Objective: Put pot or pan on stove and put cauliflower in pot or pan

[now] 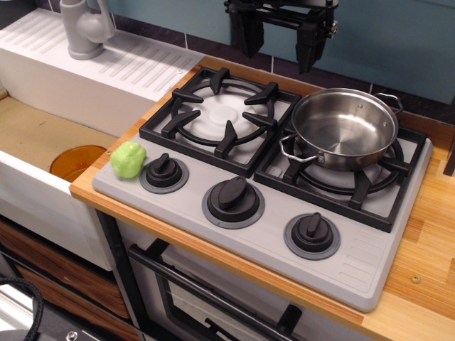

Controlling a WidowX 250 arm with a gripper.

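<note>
The shiny steel pot point(345, 128) sits upright and empty on the right burner grate of the grey stove point(277, 234). The light-green cauliflower point(128, 160) rests on the stove's front-left corner, just left of the leftmost black knob point(164, 171). My gripper point(280, 39) hangs at the top of the view, above the back of the stove between the two burners. Its two black fingers point(249, 32) point down with a wide gap between them, open and empty. It is well above the pot and far from the cauliflower.
The left burner grate point(221, 118) is bare. Two more knobs point(233, 199) line the stove front. A sink basin with an orange see-through dish in it lies left, with a grey faucet point(85, 27) and drainboard behind. A wooden counter point(426, 241) runs on the right.
</note>
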